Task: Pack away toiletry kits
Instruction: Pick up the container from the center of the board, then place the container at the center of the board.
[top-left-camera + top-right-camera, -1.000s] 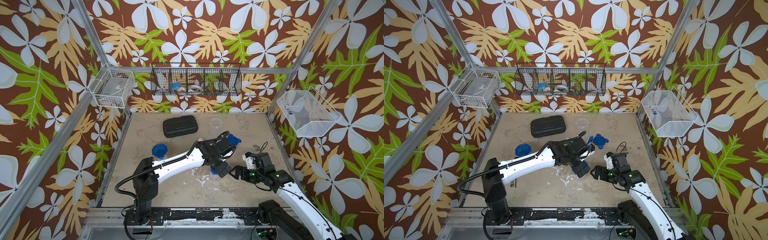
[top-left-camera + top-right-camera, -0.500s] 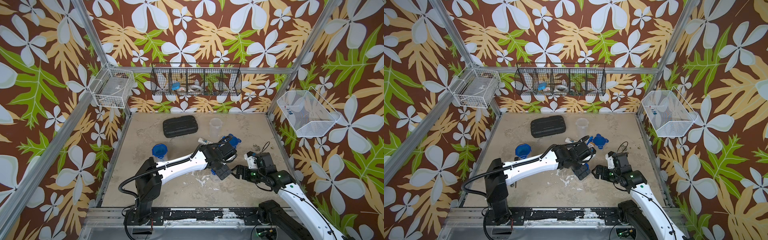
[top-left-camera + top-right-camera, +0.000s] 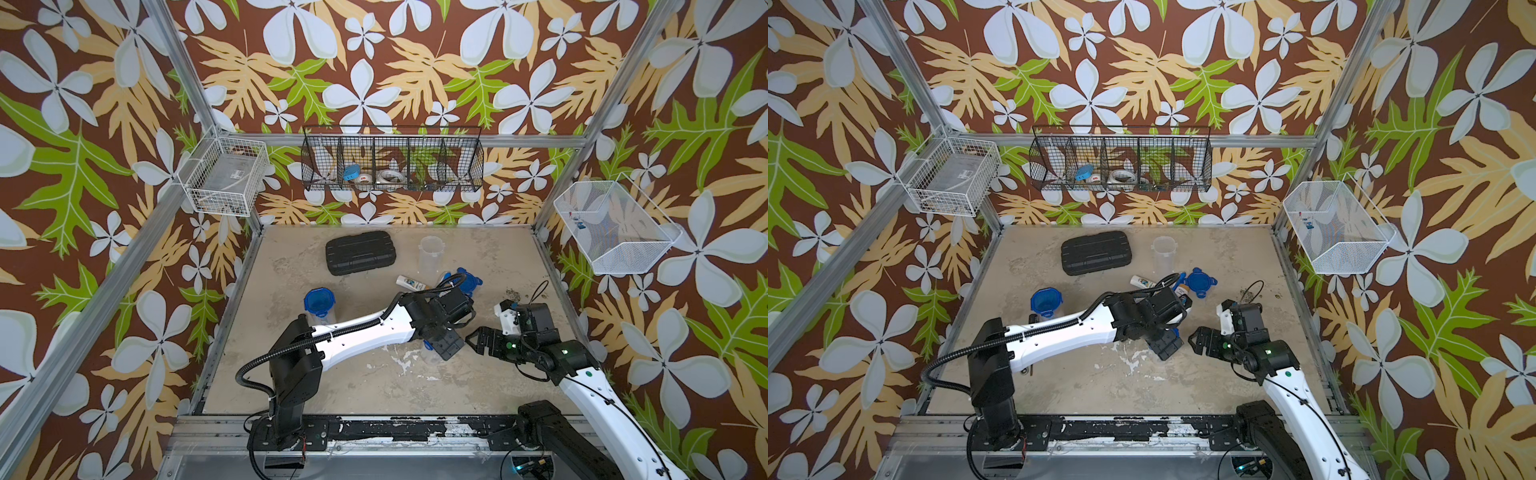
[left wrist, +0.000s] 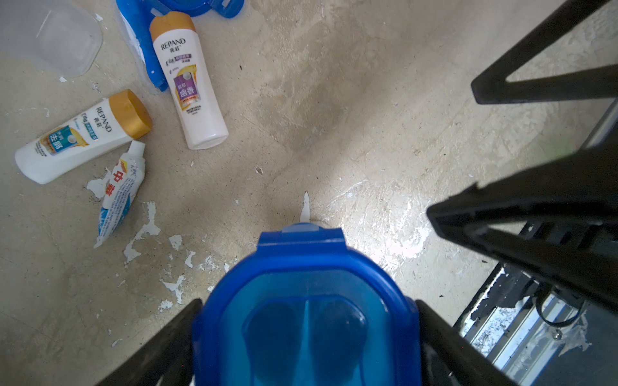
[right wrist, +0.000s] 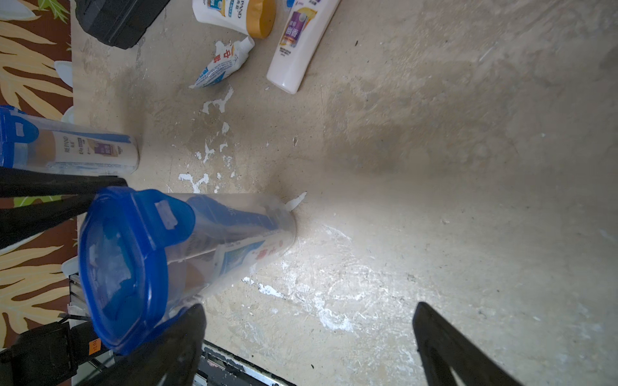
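A clear tumbler with a blue clip lid (image 4: 306,327) (image 5: 123,267) stands on the table with packed items inside. My left gripper (image 4: 309,304) (image 3: 438,344) is over it, jaws touching both sides of the lid. My right gripper (image 5: 309,309) (image 3: 486,324) hovers just right of it, open and empty. Two white bottles with orange caps (image 4: 190,87) (image 4: 83,140), a toothpaste tube (image 4: 122,187) and a blue toothbrush (image 4: 143,50) lie loose. A second lidded tumbler (image 3: 319,305) stands at the left. An open tumbler (image 3: 431,255) and a loose blue lid (image 3: 467,282) sit further back.
A black ribbed case (image 3: 359,252) lies at the back of the table. A black wire basket (image 3: 392,166) hangs on the back wall, with white wire baskets on the left (image 3: 224,180) and right (image 3: 611,228) walls. The table's paint is chipped.
My left gripper's jaws have narrowed a little onto the tumbler's lid, and the arm has shifted slightly. The right arm has moved slightly up and sideways.
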Motion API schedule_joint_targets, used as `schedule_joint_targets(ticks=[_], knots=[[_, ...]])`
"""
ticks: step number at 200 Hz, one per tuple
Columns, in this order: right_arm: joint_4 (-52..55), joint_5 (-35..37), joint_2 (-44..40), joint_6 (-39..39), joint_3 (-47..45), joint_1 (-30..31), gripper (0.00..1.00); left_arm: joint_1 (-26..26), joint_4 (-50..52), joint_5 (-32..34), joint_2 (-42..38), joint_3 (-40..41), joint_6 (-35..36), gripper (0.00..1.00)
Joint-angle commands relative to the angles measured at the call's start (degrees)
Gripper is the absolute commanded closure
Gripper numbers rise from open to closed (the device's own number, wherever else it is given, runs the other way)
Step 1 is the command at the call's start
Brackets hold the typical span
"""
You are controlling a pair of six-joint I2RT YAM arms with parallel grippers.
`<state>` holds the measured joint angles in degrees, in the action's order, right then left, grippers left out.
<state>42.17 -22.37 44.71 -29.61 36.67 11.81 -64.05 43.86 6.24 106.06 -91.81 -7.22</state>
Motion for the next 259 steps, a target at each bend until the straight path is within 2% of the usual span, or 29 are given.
schedule_joint_targets(ticks=[1,51,93,137,179,224,259], knots=[[0.3,0.0,-0.2,0.7,0.4,-0.3,0.04,-0.2,1.3,1.2,0.5,0.7,-0.7,0.07],[0.5,0.1,-0.5,1.1,1.5,-1.0,0.04,-0.1,2.5,3.7,-0.5,0.7,-2.6,0.13],[-0.1,-0.1,1.1,1.6,3.3,-1.0,0.04,1.8,4.8,9.6,-3.8,1.3,-8.9,0.17],[0.9,0.4,3.4,3.5,6.6,-1.0,0.04,9.7,3.2,9.9,-10.0,9.2,-14.5,0.22],[2.0,1.0,3.9,4.2,8.4,-1.0,0.04,18.8,1.8,11.5,-13.2,14.6,-14.2,0.22],[3.0,1.3,3.7,4.5,9.5,-1.0,0.04,27.5,-0.2,11.6,-12.0,13.9,-11.8,0.22],[4.0,2.5,4.0,4.8,11.5,-1.0,0.04,30.8,-2.1,10.7,-10.1,13.9,-9.2,0.21]])
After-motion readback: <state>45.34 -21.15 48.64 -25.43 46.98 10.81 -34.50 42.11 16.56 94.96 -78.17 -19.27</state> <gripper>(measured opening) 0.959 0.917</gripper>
